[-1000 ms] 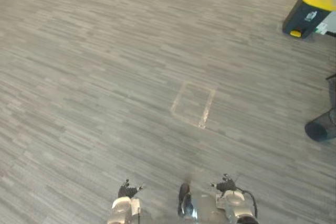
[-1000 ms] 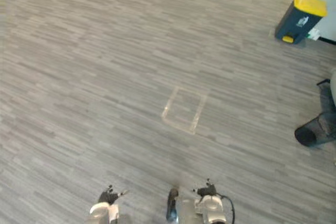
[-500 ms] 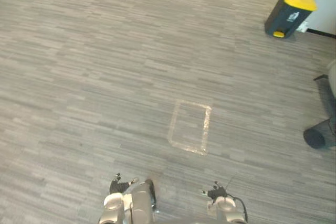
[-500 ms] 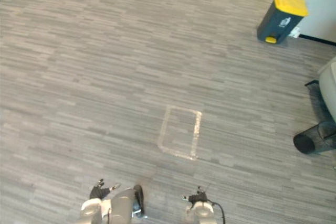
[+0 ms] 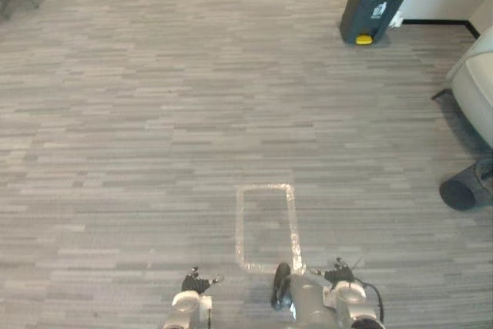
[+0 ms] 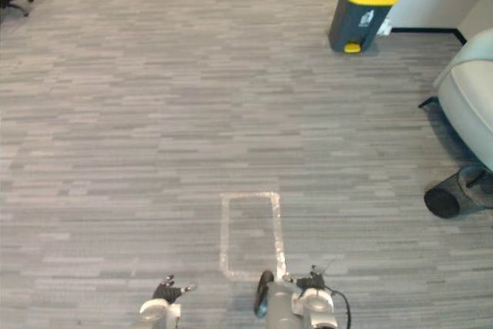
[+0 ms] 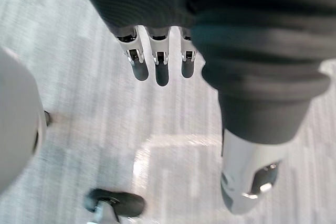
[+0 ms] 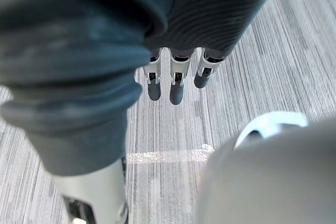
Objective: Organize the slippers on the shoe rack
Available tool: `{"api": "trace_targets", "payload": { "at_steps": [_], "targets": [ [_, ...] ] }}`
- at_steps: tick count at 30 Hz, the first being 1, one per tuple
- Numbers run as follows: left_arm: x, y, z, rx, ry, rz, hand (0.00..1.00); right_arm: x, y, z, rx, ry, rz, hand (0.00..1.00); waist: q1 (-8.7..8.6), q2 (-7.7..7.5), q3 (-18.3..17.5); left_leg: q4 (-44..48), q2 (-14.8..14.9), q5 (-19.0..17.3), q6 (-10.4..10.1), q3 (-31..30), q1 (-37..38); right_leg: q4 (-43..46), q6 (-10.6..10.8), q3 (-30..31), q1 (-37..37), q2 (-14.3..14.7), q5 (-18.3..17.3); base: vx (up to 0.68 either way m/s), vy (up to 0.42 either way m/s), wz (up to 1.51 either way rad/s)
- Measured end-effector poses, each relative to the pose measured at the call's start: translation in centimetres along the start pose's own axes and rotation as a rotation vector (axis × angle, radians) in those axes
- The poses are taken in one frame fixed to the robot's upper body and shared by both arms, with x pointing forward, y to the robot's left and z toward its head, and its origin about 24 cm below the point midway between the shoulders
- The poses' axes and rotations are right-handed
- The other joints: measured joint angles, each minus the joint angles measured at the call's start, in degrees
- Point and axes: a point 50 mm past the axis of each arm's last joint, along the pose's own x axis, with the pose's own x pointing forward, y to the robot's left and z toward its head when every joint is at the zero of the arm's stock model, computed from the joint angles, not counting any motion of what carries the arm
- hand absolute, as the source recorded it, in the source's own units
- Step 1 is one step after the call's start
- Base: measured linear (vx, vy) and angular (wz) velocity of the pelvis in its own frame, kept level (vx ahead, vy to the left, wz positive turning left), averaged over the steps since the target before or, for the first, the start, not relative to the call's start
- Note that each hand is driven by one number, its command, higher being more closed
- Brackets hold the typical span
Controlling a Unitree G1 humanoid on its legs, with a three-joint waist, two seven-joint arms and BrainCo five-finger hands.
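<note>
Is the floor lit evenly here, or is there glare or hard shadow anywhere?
Left eye view: the floor is evenly lit, and shadows are soft, like the one at the foot of the yellow-lidded bin. Left and right wrist views: the taped line shines bright against the floor.

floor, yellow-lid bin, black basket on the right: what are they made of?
Floor: matte grey streaked strips, looks like carpet tile or vinyl plank; cannot tell which. Pedal bin: probably moulded plastic, with a smooth dark body and a yellow lid. Wastebasket: black wire mesh, judging by its see-through wall; likely metal.
</note>
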Motion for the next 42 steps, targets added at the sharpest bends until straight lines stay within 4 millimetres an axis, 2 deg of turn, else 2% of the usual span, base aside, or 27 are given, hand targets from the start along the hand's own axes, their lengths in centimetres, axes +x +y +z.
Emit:
{"api": "trace_targets", "payload": {
  "at_steps": [1, 2, 3, 4, 5, 7, 8, 9, 10, 11, 12, 14, 16, 18, 19, 22, 24, 25, 26, 27, 29, 32, 33, 36, 38, 40, 42],
  "targets": [
    [0.0, 0.3, 0.2, -0.039, -0.013, 0.013, 0.0, 0.0, 0.2, 0.0, -0.023, -0.005, 0.01, 0.0, 0.3, 0.29, 0.3, 10.1, 1.9, 0.0, -0.2, 0.7, -2.7, 0.5, -0.1, -1.7, 1.9, 0.6, -2.1, 0.15, -0.152, -0.81],
    [-0.2, 0.7, 0.1, -0.076, -0.017, 0.033, 0.0, -0.2, 0.5, 0.1, -0.035, -0.021, 0.023, 0.0, 0.79, 2.23, -0.1, 28.7, 7.1, 6.7, 6.2, 1.5, -9.3, -0.3, -1.8, 0.3, 4.6, 4.1, -4.2, 0.23, -0.084, -1.71],
    [-0.5, 1.3, -1.2, -0.07, 0.011, 0.047, 0.0, -0.4, 0.5, -0.2, -0.025, -0.022, 0.022, 0.0, 2.14, 2.75, -1.6, 37.5, 9.6, 16.6, 7.2, 1.4, -12.7, -2.5, -2.1, 5.1, 7.1, 5.9, -4.5, 0.2, 0.05, -1.82],
    [-0.6, 1.5, -1.7, -0.066, 0.023, 0.052, 0.0, -0.4, 0.5, -0.2, -0.009, -0.02, 0.021, 0.0, 2.32, 3.26, -2.0, 39.6, 9.8, 11.4, 6.7, 1.0, -14.3, -3.3, -2.1, 6.4, 8.0, 5.9, -4.6, 0.26, 0.238, -1.67],
    [-0.7, 1.7, -1.8, -0.066, 0.028, 0.055, 0.0, -0.4, 0.2, 0.0, 0.011, -0.026, 0.001, 0.0, 2.02, 3.37, -2.1, 39.8, 9.5, -0.1, 8.1, 1.2, -19.2, -4.2, -2.0, 8.8, 8.9, 5.6, -4.6, 0.3, 0.232, -0.96],
    [-0.5, 1.9, -0.9, -0.064, -0.006, 0.06, 0.0, -0.4, -0.1, -0.5, 0.029, -0.004, -0.011, 0.0, 2.74, 1.99, -1.3, 28.1, 5.8, -6.1, 7.4, -0.4, -25.8, -4.9, -0.7, 12.9, 10.4, 3.7, -5.4, 0.33, 0.205, -0.88],
    [-0.5, 2.0, -0.8, -0.066, -0.014, 0.06, 0.0, -0.4, -0.1, -0.6, 0.032, 0.0, -0.012, 0.0, 3.05, 1.77, -1.3, 24.3, 4.6, -6.1, 7.0, -1.7, -26.7, -4.8, -0.1, 13.7, 10.7, 3.3, -5.7, 0.29, 0.224, -0.89],
    [-0.5, 1.9, -0.6, -0.065, -0.029, 0.059, 0.0, -0.4, -0.3, -1.0, 0.04, 0.018, -0.018, 0.0, 3.46, 1.59, -1.3, 12.2, 1.3, -4.0, 4.1, -7.6, -27.7, -4.9, 1.6, 16.0, 11.6, 2.5, -6.9, 0.3, 0.283, -0.98],
    [-0.5, 2.0, -0.7, -0.069, -0.031, 0.06, 0.0, -0.5, -0.4, -1.6, 0.036, 0.039, -0.021, 0.0, 3.63, 1.75, -1.5, 2.6, -0.5, 2.1, 1.4, -13.6, -27.0, -5.0, 3.2, 18.6, 12.9, 2.6, -8.1, 0.42, 0.377, -1.19],
    [-0.5, 2.1, -0.9, -0.067, -0.024, 0.062, 0.0, -0.5, -0.4, -1.9, 0.033, 0.05, -0.019, 0.0, 3.92, 1.19, -1.9, 1.6, -1.8, 4.8, 3.5, -14.6, -25.5, -5.4, 4.3, 20.7, 13.9, 2.4, -8.5, 0.48, 0.385, -0.98],
    [-0.4, 2.9, -0.9, -0.048, -0.02, 0.078, 0.0, -0.6, 0.3, -2.2, 0.035, 0.066, -0.001, 0.0, 3.32, -0.81, -3.5, 1.0, -3.2, 3.5, 4.3, -12.5, -25.0, -7.2, 5.4, 22.8, 14.2, 0.5, -8.0, 0.44, 0.302, -0.61],
    [-0.2, 3.6, -0.7, -0.033, -0.024, 0.092, 0.0, -1.0, 1.0, -3.1, 0.048, 0.099, 0.012, 0.0, 3.32, -3.39, -4.4, 3.3, -3.6, 1.3, 6.0, -9.1, -25.1, -8.2, 6.3, 24.5, 14.1, -1.3, -7.5, 0.38, 0.231, -0.57],
    [0.0, 3.9, -0.8, -0.019, 0.003, 0.095, 0.0, -1.0, 1.0, -3.1, 0.062, 0.105, 0.012, 0.0, 3.62, -3.86, -4.5, 3.6, -3.5, -0.4, 7.3, -5.2, -22.5, -5.6, 7.4, 24.9, 13.3, -2.3, -6.2, 0.38, 0.238, -0.89],
    [0.0, 3.8, -1.2, -0.016, 0.02, 0.091, 0.0, -0.9, 1.0, -2.8, 0.059, 0.096, 0.017, 0.0, 3.73, -3.03, -4.1, 0.9, -3.0, -0.4, 7.4, -0.8, -18.4, -0.6, 8.2, 23.4, 10.5, -2.9, -4.7, 0.25, 0.178, -1.38],
    [-0.1, 3.7, -1.5, -0.002, 0.028, 0.086, 0.0, -0.7, 1.2, -2.3, 0.05, 0.09, 0.028, 0.0, 3.79, -2.16, -3.9, -1.0, -2.4, -0.4, 7.4, 2.7, -15.9, 2.6, 8.5, 19.6, 8.1, -3.6, -3.5, 0.16, 0.137, -1.46],
    [0.0, 3.8, -1.6, 0.028, 0.034, 0.078, 0.0, -0.5, 1.8, -1.6, 0.025, 0.076, 0.06, 0.0, 3.56, -1.77, -4.1, -3.0, -1.4, -0.4, 7.4, 7.0, -13.6, 3.8, 7.2, 8.4, 4.6, -4.7, -2.8, 0.11, 0.068, -1.31],
    [0.0, 3.9, -1.6, 0.067, 0.038, 0.07, 0.0, -0.4, 2.3, -1.2, -0.008, 0.066, 0.081, 0.0, 3.45, -1.79, -4.1, -5.6, -1.3, -0.4, 7.4, 8.8, -11.6, -0.6, 5.2, 0.0, 1.8, -3.4, -2.2, 0.14, -0.081, -1.36],
    [0.1, 3.8, -1.5, 0.077, 0.039, 0.065, 0.0, -0.3, 2.2, -1.0, -0.016, 0.06, 0.081, 0.0, 3.24, -1.8, -4.0, -6.8, -1.5, -0.4, 7.4, 9.7, -10.4, -5.6, 4.2, -3.2, 0.6, -2.2, -0.2, 0.18, -0.184, -1.26],
    [0.1, 3.6, -1.4, 0.09, 0.035, 0.057, 0.0, -0.2, 1.9, -0.9, -0.021, 0.056, 0.073, 0.0, 3.08, -2.22, -3.7, -6.9, -1.7, -0.6, 7.2, 9.8, -9.2, -8.7, 1.2, -5.0, 0.5, -1.7, 3.4, 0.15, -0.18, -0.96],
    [0.1, 3.6, -1.4, 0.095, 0.035, 0.056, 0.0, -0.2, 1.6, -1.0, -0.023, 0.058, 0.068, 0.0, 3.05, -1.86, -3.5, -6.9, -1.6, -0.6, 7.1, 9.8, -8.8, -9.2, 0.4, -5.5, 1.2, -1.4, 4.0, 0.18, -0.18, -0.77],
    [0.0, 2.2, -1.5, 0.09, 0.043, 0.018, 0.0, 0.2, -0.1, -1.3, -0.042, 0.067, 0.027, 0.0, 2.12, 0.64, -2.6, -7.9, -1.0, -0.5, 6.6, 7.3, -6.2, -10.1, -0.7, -3.5, 3.5, 0.8, 3.8, 0.17, -0.128, -0.55],
    [0.1, 1.6, -1.3, 0.092, 0.034, 0.005, 0.0, 0.3, -1.0, -1.6, -0.014, 0.077, -0.002, 0.0, 1.08, 1.13, -2.5, -2.7, 0.6, -1.1, 5.5, 5.9, -7.1, -10.9, -0.6, -3.3, 5.3, 1.7, 2.9, 0.1, -0.075, -0.11],
    [0.1, 1.6, -1.0, 0.093, 0.023, 0.003, 0.0, 0.1, -1.2, -2.0, -0.01, 0.082, -0.008, 0.0, 1.15, 1.11, -2.4, 8.5, 4.0, -2.0, 4.1, 5.9, -10.3, -12.6, -0.6, -3.0, 7.9, 3.0, 2.7, 0.06, -0.051, -0.06],
    [0.0, 1.6, -0.6, 0.072, -0.004, 0.01, 0.0, -0.1, -1.2, -2.5, -0.012, 0.09, -0.011, 0.0, 2.28, 1.49, -2.3, 24.5, 8.8, -3.0, 4.7, 4.1, -15.8, -13.1, -1.3, 0.2, 10.6, 5.2, 0.4, 0.06, 0.028, -0.43],
    [-0.1, 1.7, -0.5, 0.067, -0.013, 0.016, 0.0, -0.1, -1.1, -2.7, -0.009, 0.095, -0.007, 0.0, 2.74, 1.48, -2.3, 24.2, 8.0, -5.0, 5.2, 2.8, -17.5, -13.1, -1.3, 3.3, 11.1, 5.3, 0.4, 0.08, 0.09, -0.89],
    [-0.1, 1.8, -0.6, 0.066, -0.012, 0.02, 0.0, -0.1, -1.1, -2.7, -0.002, 0.096, -0.009, 0.0, 3.02, 1.42, -2.2, 15.0, 4.9, -5.9, 4.6, -1.4, -18.6, -13.0, -0.8, 7.5, 11.0, 4.7, 0.7, 0.08, 0.14, -1.0],
    [-0.1, 1.6, -0.7, 0.067, -0.01, 0.015, 0.0, -0.1, -1.4, -2.8, 0.015, 0.101, -0.022, 0.0, 3.09, 2.03, -2.5, 0.0, 0.6, -3.7, 2.5, -12.3, -18.3, -12.7, 0.9, 11.2, 9.6, 4.5, 0.9, 0.06, 0.24, -1.05]
  ]
}}
